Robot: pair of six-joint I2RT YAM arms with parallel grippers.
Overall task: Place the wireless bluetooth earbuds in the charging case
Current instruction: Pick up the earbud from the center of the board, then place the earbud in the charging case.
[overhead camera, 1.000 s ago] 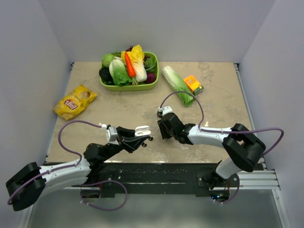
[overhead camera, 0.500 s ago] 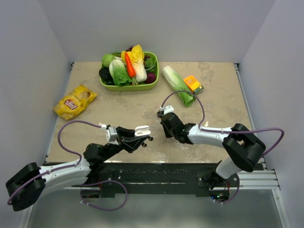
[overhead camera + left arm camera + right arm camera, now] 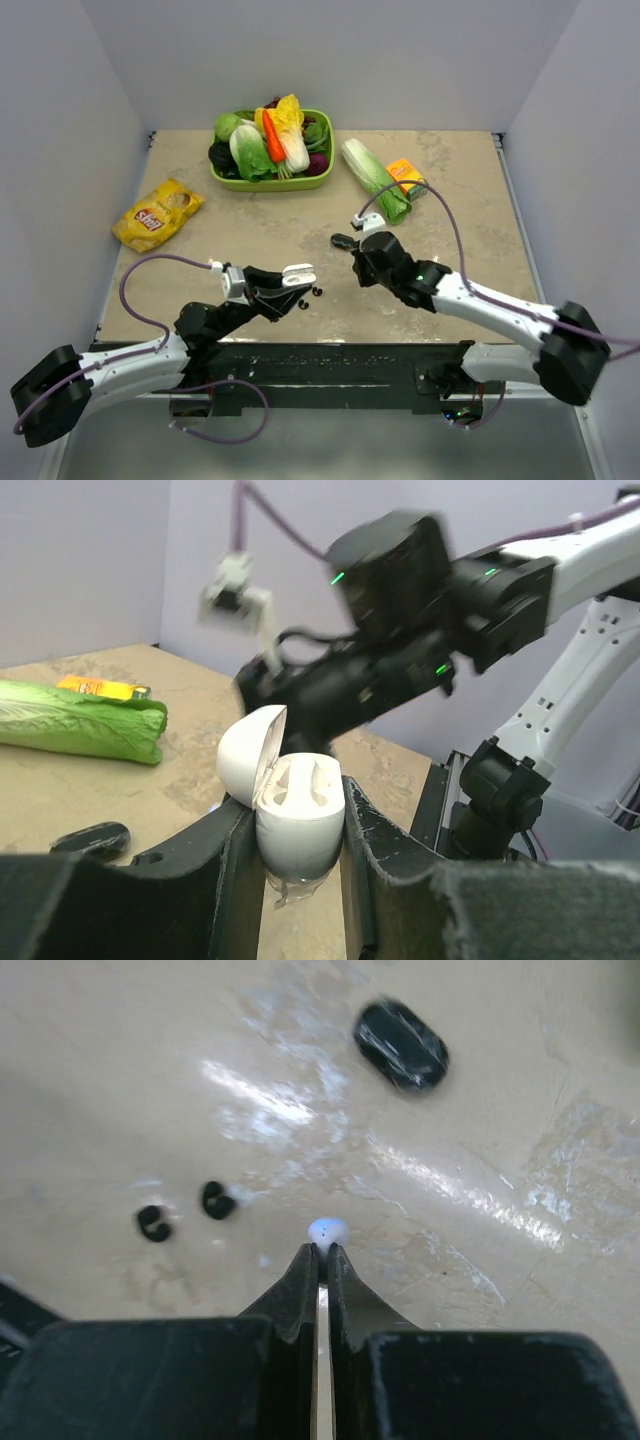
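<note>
White earbud [image 3: 327,1230] first: it sits pinched at the very tips of my right tool [image 3: 322,1252], whose fingers are clenched on it with only a sliver of gap between them. I grip it that far out because the bud is much smaller than the fingers. Any deeper and, I judge, it would be buried between them and could not be set into a socket.

My left tool [image 3: 298,852] is clamped on the lower half of the white charging case [image 3: 295,810]. The lid is hinged back and the hollows face up and toward the right arm, lifted off the desk [image 3: 250,230]. Held that way, the opening is a steady target rather than something that skids when touched.

In the top view my right tool hangs to the right of the white charging case, near it but apart. Two black earbuds [image 3: 152,1222] lie loose on the desk just beside the white charging case, on its near side. A closed black case [image 3: 400,1044] lies near its far right.

The step in hand, as I judge it, is carrying the bud across and lowering it into a hollow. The risk is the bud slipping or twisting in so slight a pinch. Whether either hollow is already filled, I cannot tell.
</note>
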